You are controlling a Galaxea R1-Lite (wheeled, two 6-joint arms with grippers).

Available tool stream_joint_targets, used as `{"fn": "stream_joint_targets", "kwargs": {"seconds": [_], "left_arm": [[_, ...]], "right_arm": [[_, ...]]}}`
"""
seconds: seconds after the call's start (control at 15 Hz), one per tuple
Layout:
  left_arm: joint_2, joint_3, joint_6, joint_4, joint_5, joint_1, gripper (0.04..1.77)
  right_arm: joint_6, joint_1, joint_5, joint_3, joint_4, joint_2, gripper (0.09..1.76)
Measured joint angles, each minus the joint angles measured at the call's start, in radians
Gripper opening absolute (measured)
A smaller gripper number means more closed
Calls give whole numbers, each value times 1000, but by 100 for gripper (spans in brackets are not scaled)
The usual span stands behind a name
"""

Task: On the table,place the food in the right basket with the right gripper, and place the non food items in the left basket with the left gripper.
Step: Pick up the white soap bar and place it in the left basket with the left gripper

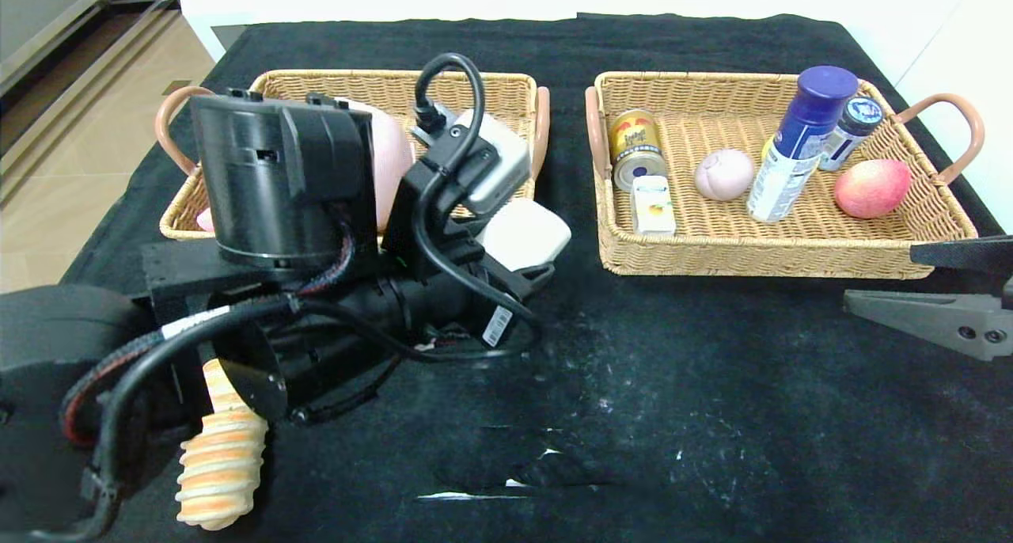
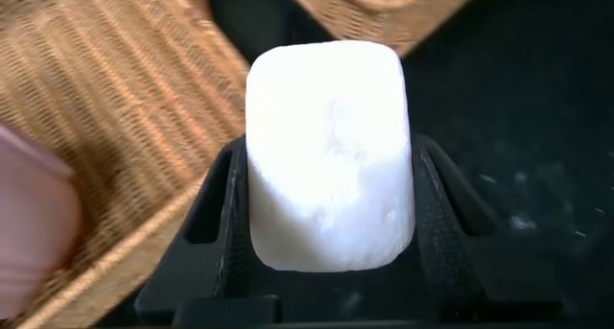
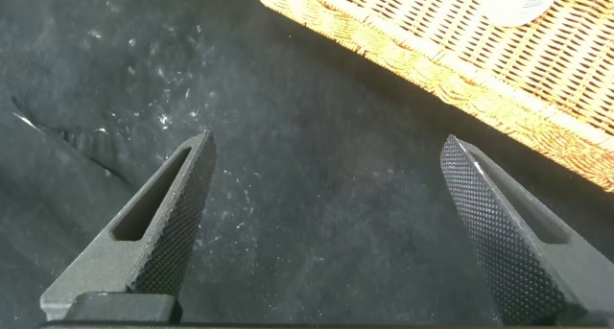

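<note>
My left gripper (image 1: 529,252) is shut on a white rounded block (image 1: 526,234), held just in front of the right front corner of the left wicker basket (image 1: 348,84). In the left wrist view the block (image 2: 331,156) sits between both fingers (image 2: 216,223), with the basket weave (image 2: 106,108) beside it. My right gripper (image 1: 878,278) is open and empty, low over the black cloth in front of the right basket (image 1: 760,262); the right wrist view shows its gripper (image 3: 328,147) spread wide. An orange-and-cream swirled item (image 1: 218,456) lies at the front left, partly hidden by my left arm.
The right basket holds a yellow can (image 1: 635,147), a small carton (image 1: 654,204), a pale pink fruit (image 1: 724,174), a blue-capped bottle (image 1: 799,143), a small bottle (image 1: 848,131) and a red apple (image 1: 872,187). A pink item (image 1: 392,163) lies in the left basket.
</note>
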Motion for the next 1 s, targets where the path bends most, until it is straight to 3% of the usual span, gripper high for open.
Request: {"fn": "stream_joint_targets", "kwargs": {"seconds": [0.47,1.0], "left_arm": [[66,-135,-12,10,-90,215,101],[131,-245,-13,16,-116,272,101]], "right_arm": [[0,-2,0,0,0,2,171],[0,-2,-2,0,0,4,171]]}}
